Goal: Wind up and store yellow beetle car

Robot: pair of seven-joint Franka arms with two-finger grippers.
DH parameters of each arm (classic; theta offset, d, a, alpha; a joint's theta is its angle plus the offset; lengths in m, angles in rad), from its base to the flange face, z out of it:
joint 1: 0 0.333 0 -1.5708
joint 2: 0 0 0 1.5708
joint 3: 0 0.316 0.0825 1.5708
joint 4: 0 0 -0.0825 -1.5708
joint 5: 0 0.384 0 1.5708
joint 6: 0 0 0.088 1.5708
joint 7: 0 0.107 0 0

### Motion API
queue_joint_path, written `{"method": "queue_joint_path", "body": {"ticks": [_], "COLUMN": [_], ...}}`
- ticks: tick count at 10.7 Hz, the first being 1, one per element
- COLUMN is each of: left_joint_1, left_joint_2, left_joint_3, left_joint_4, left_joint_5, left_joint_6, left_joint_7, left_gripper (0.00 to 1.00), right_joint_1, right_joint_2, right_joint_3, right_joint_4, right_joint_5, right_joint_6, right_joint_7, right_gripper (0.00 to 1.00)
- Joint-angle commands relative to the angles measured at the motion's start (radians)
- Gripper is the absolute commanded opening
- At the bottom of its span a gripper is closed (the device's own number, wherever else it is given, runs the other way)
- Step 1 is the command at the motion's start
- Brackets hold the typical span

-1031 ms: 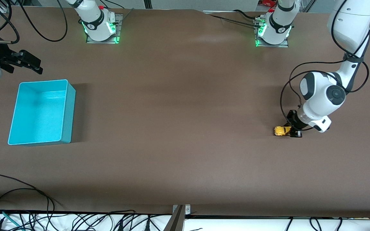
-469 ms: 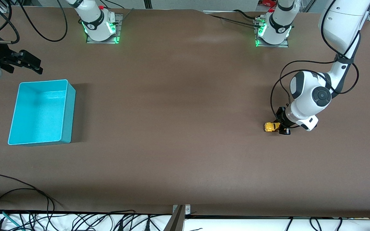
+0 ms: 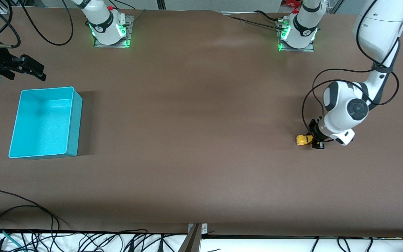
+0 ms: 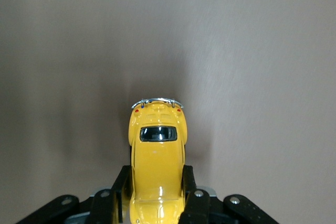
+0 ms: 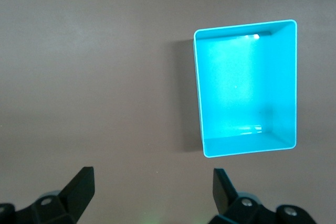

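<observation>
Left gripper (image 3: 314, 141): down at the table (image 3: 201, 147), toward the left arm's end – fingers (image 4: 190, 188) clamped on the flanks of the yellow beetle car (image 3: 303, 140).
Yellow beetle car: wedged between the left gripper's fingers, one on each side of the body; its chrome-bumper end sticks out past the fingertips, pointing away from the wrist. Looks to be at table level; wheel contact can't be seen.
Left wrist view: car (image 4: 156, 166) centred in the grip, dark window on top, bare brown tabletop ahead of it.
Right gripper (image 3: 30, 69): up in the air by the right arm's end of the table, beside the teal bin (image 3: 75, 115) – waiting. Fingers (image 5: 79, 187) spread wide, nothing between them.
Teal bin: well apart from the left gripper and the car, at the other end of the table. Right wrist view looks down into it (image 5: 199, 93); only its teal floor and walls show.
</observation>
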Motion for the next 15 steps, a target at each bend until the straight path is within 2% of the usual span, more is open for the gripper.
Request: {"method": "queue_joint_path", "body": {"ticks": [1, 7, 15], "left_joint_1": [0.064, 0.159, 0.167], "left_joint_2": [0.060, 0.083, 0.097], "left_joint_3": [0.001, 0.001, 0.016], "left_joint_4": [0.046, 0.062, 0.109], "left_joint_5": [0.038, 0.050, 0.053], "left_joint_6": [0.006, 0.006, 0.006], "left_joint_7": [0.079, 0.204, 0.202], "left_gripper": [0.00, 0.00, 0.00], "right_joint_1": [-0.004, -0.004, -0.004], "right_joint_2": [0.002, 0.008, 0.008], "right_joint_3": [-0.002, -0.002, -0.002], "right_joint_4": [0.015, 0.015, 0.015], "right_joint_5": [0.012, 0.012, 0.013], "right_joint_6": [-0.006, -0.006, -0.006], "right_joint_7": [-0.005, -0.005, -0.005], "right_gripper": [1.00, 1.00, 1.00]}}
